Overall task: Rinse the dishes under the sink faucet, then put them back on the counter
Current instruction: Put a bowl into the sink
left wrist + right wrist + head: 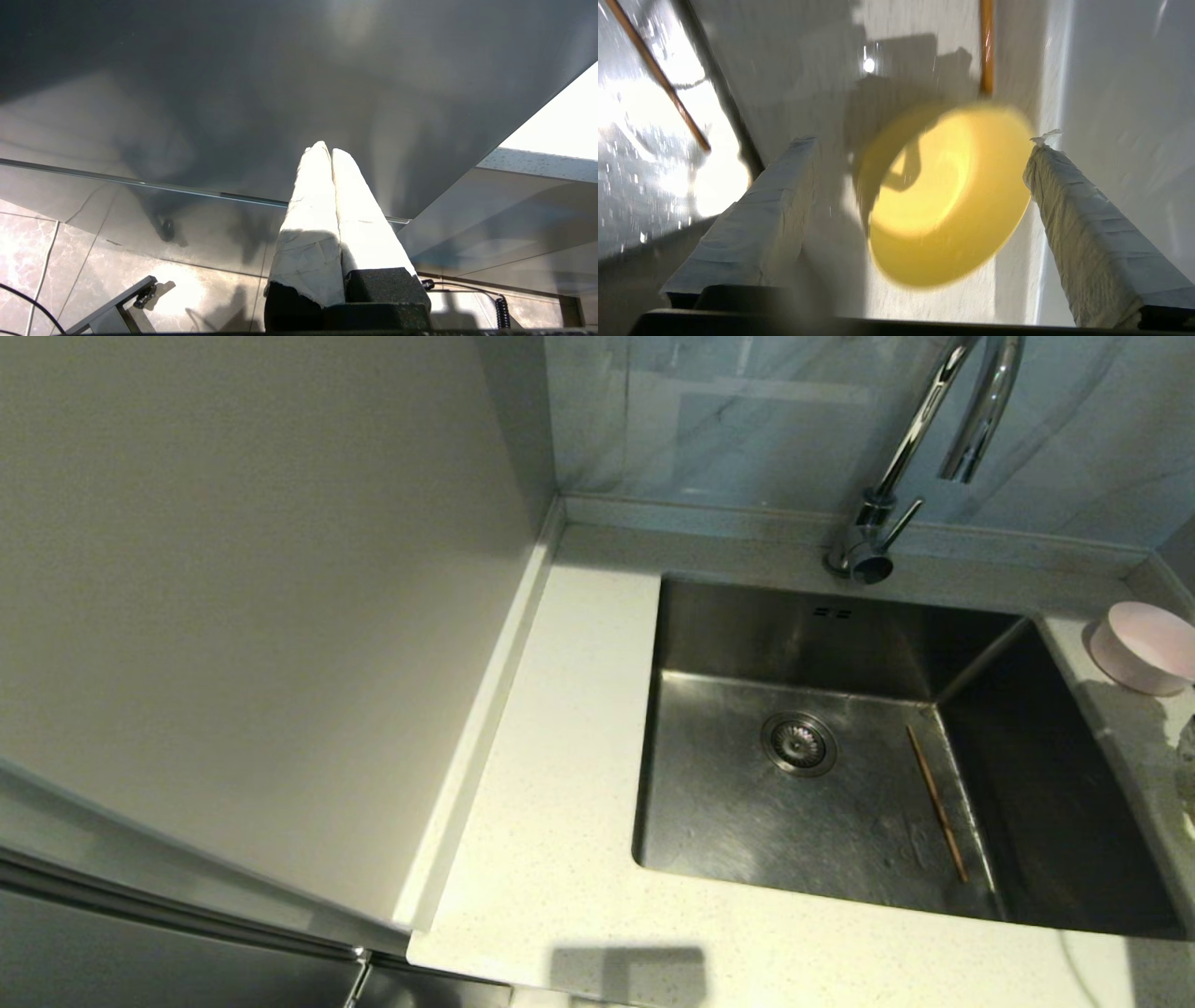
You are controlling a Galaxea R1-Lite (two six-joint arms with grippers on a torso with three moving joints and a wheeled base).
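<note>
Head view, left to right: one off-white, finely speckled stone counter (pixel 560 728) with a low raised back edge, meeting a plain pale wall panel on its left. One square brushed stainless steel sink (pixel 738 821), with one round strainer drain (pixel 799 744) and two small overflow slots (pixel 832 612) on its back wall. One tall chrome gooseneck faucet (pixel 910 448) stands behind the basin, its small side lever (pixel 904 518) at the base. One thin brown wooden chopstick (pixel 936 803) lies flat on the sink floor, right of the drain. One small pale pink round bowl (pixel 1144 647) sits on the counter at the sink's right rear corner. Neither arm shows in this view.

Left wrist view: left gripper (pixel 327 149), fingers wrapped in white cloth, pressed together with nothing between them; it hangs beside a dark cabinet front above a tiled floor.

Right wrist view: right gripper (pixel 924 142), jaws spread wide, holding nothing. One small yellow round bowl (pixel 945 196) lies between and beyond the two cloth-wrapped fingers (pixel 752 219), on the counter strip beside the sink, blurred and tilted with its opening facing the camera; whether it touches either finger cannot be told. Two chopsticks counted here: the one in the wet basin, and a second brown wooden chopstick (pixel 986 46) on the counter just past the bowl's far rim.
</note>
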